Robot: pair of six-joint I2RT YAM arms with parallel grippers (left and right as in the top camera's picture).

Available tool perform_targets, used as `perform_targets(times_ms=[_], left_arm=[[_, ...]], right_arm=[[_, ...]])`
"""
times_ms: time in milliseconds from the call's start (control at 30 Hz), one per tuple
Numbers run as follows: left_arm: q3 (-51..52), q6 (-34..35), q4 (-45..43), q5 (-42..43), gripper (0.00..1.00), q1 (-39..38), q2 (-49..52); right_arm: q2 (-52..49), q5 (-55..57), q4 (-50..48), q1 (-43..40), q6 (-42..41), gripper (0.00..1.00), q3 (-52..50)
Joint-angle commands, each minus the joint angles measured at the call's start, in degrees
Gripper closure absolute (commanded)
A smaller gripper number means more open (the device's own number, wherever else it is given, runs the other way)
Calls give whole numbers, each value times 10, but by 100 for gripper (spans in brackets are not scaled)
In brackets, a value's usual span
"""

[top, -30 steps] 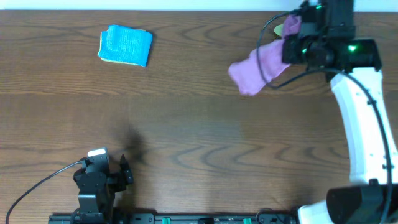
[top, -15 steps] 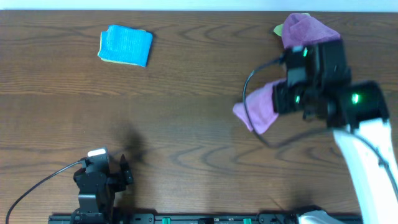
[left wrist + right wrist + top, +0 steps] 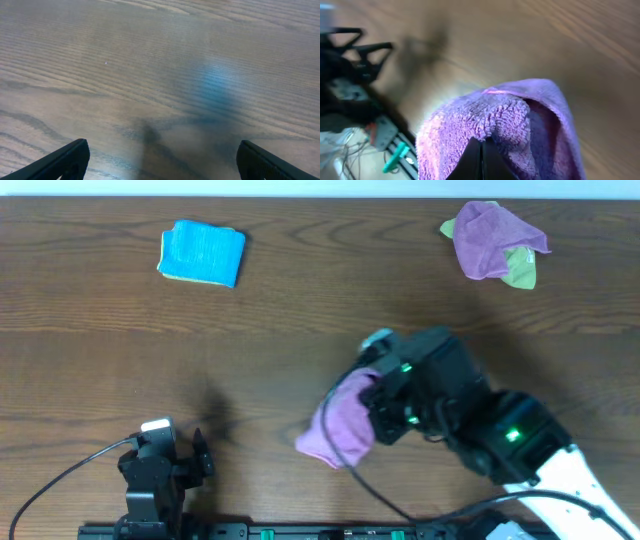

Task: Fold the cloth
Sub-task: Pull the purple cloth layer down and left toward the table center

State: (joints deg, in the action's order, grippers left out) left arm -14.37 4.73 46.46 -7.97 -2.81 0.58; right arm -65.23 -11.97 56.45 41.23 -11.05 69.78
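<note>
My right gripper is shut on a pink-purple fluffy cloth and holds it hanging above the table's front middle. In the right wrist view the cloth drapes over the closed fingertips. My left gripper is parked at the front left edge; in the left wrist view its fingers stand wide apart with only bare wood between them.
A folded blue cloth lies at the back left. A crumpled purple cloth with a green one under it lies at the back right. The wooden table fills the view.
My right arm has swung from the back right toward the front middle, carrying the pink-purple cloth. The purple and green pile came into view behind it. The left arm has not moved.
</note>
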Motion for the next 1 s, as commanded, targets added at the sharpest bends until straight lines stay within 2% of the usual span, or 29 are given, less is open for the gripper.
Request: perform_targets(times_ms=[0, 233, 433, 467, 500, 533, 567, 633, 767, 900, 967], left_arm=[[2, 6, 1, -8, 5, -2, -4], [2, 6, 1, -8, 5, -2, -3], [2, 6, 1, -8, 5, -2, -4], [2, 6, 1, -8, 5, -2, -3], [2, 6, 1, -8, 5, -2, -3], [2, 6, 1, -8, 5, -2, -4], [2, 6, 1, -8, 5, -2, -3], [2, 6, 1, -8, 5, -2, -3], [2, 6, 1, -8, 5, -2, -3], [2, 6, 1, -8, 5, -2, -4], [2, 6, 1, -8, 5, -2, -4]], right_arm=[[-24, 11, -23, 41, -26, 99, -2], [-112, 54, -59, 41, -26, 99, -2], [-182, 188, -184, -17, -3, 99, -2], [-204, 212, -232, -44, 6, 95, -2], [-221, 229, -270, -66, 7, 82, -2], [-239, 242, -312, -93, 7, 54, -1], [-254, 243, -349, -119, 6, 40, 0], [-269, 232, -381, -158, 3, 1, 7], [-257, 203, -353, -205, 3, 1, 24], [-235, 177, -309, -206, 4, 1, 24], [-235, 124, -280, -205, 4, 1, 24]])
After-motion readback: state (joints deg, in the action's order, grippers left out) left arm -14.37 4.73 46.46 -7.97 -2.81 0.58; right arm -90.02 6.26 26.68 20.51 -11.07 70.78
